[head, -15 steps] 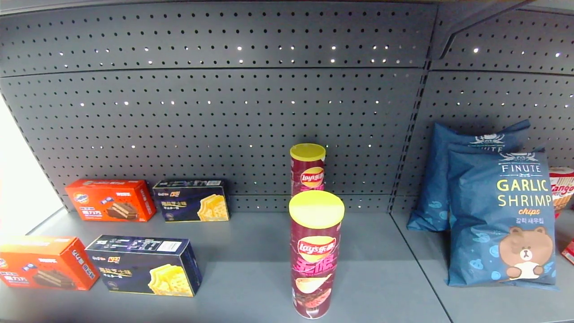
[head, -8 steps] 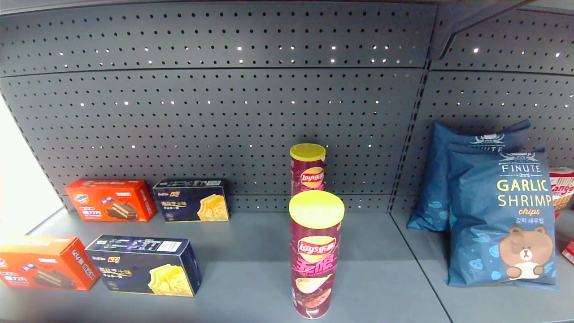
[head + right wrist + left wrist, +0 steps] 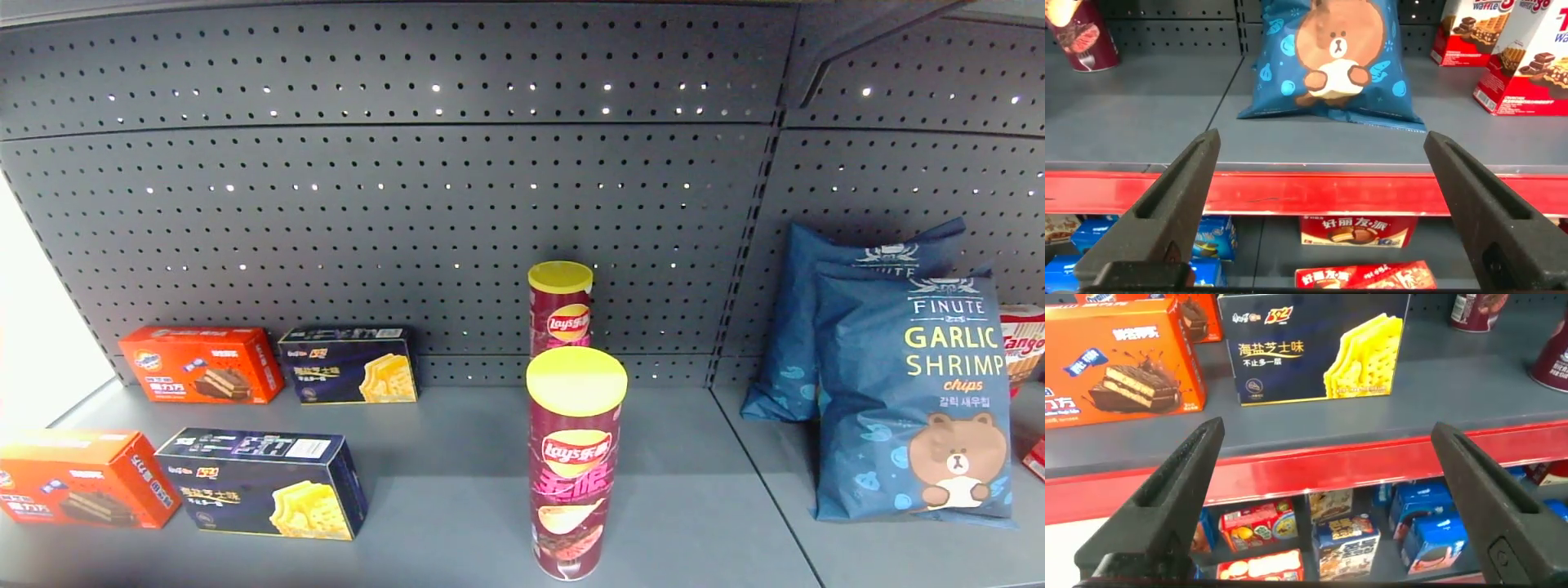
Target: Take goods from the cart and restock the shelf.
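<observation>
Shelf (image 3: 457, 441) w/ boxes (image 3: 261, 482), chip cans (image 3: 574, 465) — blue bags (image 3: 910, 400).

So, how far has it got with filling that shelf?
Already placed: two chip cans, four snack boxes and blue chip bags sit on the shelf. In hand: nothing; the left gripper and right gripper are open and empty at the shelf's front edge. Left: bare stretches of shelf suggest more goods to fetch.

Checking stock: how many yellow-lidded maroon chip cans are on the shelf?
2. One yellow-lidded maroon chip can stands near the shelf's front edge; the other can right behind it, by the back panel.
</observation>
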Controlling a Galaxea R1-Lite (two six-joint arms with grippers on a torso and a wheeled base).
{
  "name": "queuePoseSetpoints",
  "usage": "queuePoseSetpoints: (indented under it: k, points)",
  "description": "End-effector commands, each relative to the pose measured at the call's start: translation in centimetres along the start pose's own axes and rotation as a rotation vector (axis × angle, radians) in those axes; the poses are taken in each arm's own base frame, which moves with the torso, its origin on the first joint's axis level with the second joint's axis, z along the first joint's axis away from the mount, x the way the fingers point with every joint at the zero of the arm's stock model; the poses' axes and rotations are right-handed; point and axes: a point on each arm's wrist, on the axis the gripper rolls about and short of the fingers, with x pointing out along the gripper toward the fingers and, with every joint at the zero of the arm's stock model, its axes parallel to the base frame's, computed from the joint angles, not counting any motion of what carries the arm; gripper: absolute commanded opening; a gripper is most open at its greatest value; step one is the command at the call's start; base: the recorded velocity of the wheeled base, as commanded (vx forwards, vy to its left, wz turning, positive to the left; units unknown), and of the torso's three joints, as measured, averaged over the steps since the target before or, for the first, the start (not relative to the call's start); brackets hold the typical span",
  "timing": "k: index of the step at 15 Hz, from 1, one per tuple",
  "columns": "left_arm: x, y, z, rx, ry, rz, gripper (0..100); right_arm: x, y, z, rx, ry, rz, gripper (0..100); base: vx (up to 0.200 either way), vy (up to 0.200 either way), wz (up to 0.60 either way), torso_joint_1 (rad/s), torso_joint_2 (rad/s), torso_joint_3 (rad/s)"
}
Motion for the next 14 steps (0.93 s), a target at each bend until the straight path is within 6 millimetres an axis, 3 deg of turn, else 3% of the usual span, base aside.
queuePoseSetpoints:
  k: [1,14]
  points:
    - [0.04,0.00,0.04,0.001,0.004,-0.001,100,0.01,0.00,0.01,0.000,0.001,0.001,100,-0.200,0.000,0.00,0.002,0.00,0.007]
    - [0.04,0.00,0.04,-0.001,0.004,-0.001,100,0.01,0.01,0.01,-0.001,0.001,0.004,100,0.000,0.000,0.00,0.000,0.00,0.000]
